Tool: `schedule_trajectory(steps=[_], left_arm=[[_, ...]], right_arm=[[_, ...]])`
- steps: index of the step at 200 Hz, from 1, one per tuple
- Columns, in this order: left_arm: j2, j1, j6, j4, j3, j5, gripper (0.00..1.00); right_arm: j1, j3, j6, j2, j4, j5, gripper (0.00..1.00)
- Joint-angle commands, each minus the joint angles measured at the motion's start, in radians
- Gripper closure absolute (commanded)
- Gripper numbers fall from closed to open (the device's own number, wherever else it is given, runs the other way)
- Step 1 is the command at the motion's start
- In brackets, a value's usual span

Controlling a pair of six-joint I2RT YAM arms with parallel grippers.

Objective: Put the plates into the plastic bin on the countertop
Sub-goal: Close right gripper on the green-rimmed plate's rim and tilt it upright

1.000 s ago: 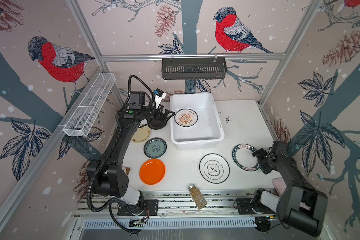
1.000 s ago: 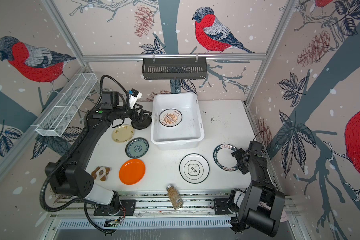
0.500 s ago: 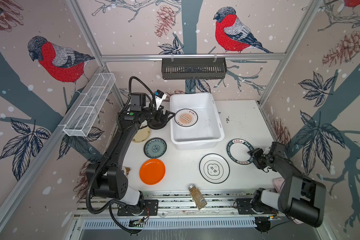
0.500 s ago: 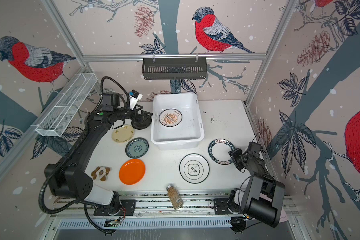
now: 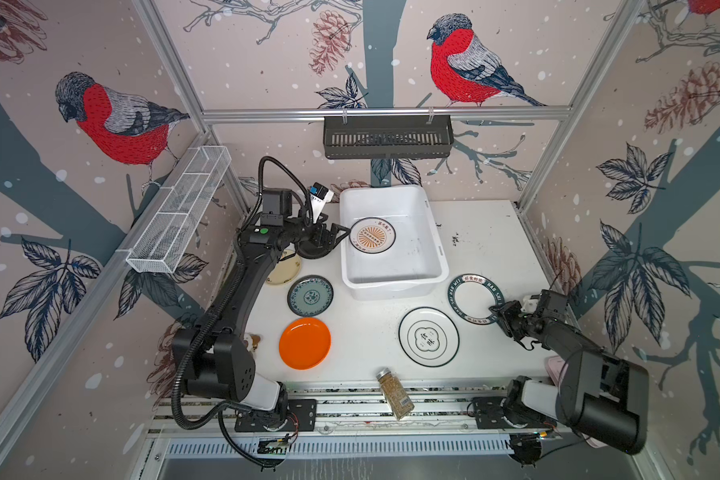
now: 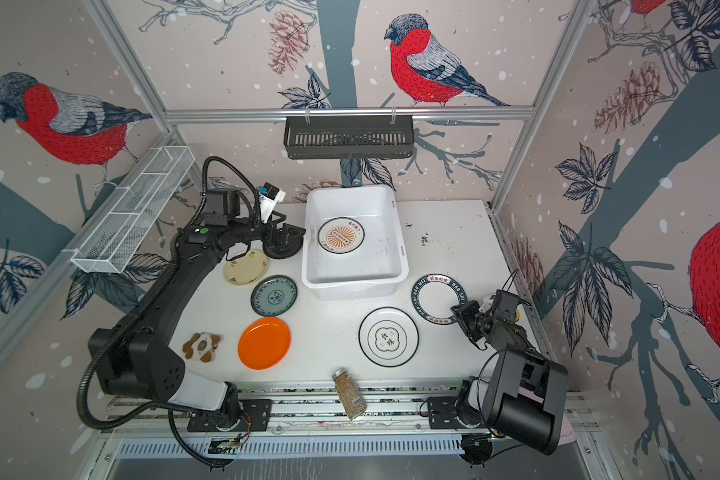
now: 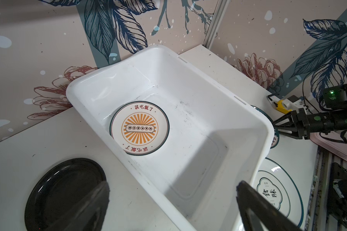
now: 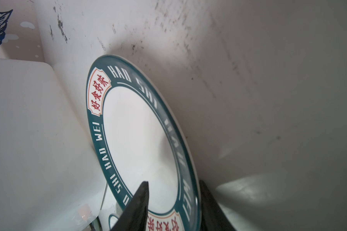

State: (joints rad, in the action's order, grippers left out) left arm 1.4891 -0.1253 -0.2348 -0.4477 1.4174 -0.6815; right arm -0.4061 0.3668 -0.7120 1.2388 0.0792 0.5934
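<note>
Nudged left, the lettered plate (image 5: pixel 474 298) lies just right of the bin's (image 5: pixel 391 289) near corner. Right end effector (image 5: pixel 499 318) straddles its near-right rim with jaws narrowed, though I cannot tell whether they pinch it. From there the bin lies to the far left.

Matte black left arm (image 5: pixel 233 291) and right arm (image 5: pixel 566 336), white base shells (image 5: pixel 262 392). Corrugated black cable loop (image 5: pixel 262 174), green dot (image 5: pixel 263 230) behind left hand (image 5: pixel 331 239).
</note>
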Motion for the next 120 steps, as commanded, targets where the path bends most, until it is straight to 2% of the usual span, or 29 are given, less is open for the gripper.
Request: schedule_trajectory(steps=[1,120], left_arm=[[-0.010,-0.002,0.006,0.044,-0.009,-0.019,0.02],[-0.030,-0.013,0.028,0.070,-0.042,-0.026,0.02]], right_arm=[[0.002,-0.023,-0.018,-0.004,0.005,-0.009,0.59],[-0.002,-0.107,-0.092,0.010,-0.181,0.061,0.74]])
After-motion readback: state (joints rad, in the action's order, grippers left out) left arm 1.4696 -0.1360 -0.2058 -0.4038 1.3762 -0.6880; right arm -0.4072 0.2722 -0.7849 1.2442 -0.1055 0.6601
